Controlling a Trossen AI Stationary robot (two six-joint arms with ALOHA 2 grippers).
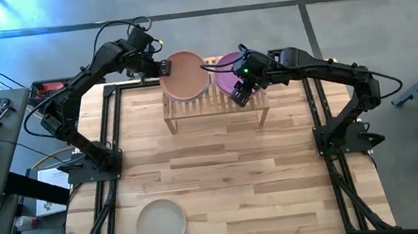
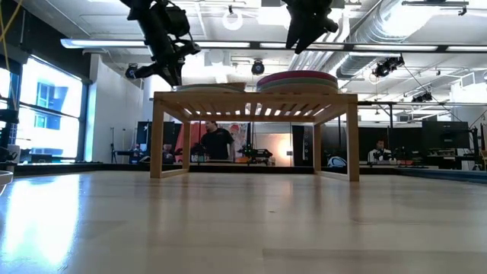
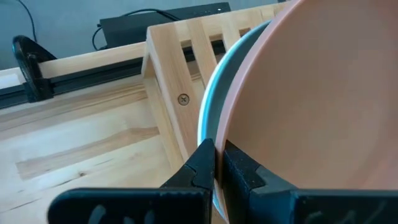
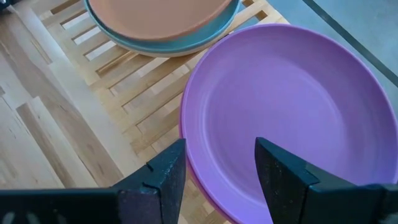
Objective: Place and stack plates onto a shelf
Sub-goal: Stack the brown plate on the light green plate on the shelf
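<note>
Terracotta plate [image 3: 323, 93] on the shelf [image 1: 216, 110]: our left claw [image 3: 216, 163] pinches its rim, our right claw [image 4: 219, 168] gapes above the purple plate [image 4: 292, 118].

Two dark jointed arms — black cables looped.

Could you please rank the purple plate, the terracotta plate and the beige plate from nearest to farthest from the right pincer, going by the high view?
1. Purple plate, directly beside the right pincer, on the shelf.
2. Terracotta plate, on the shelf's left half.
3. Beige plate, alone at the table's front-left.
</note>
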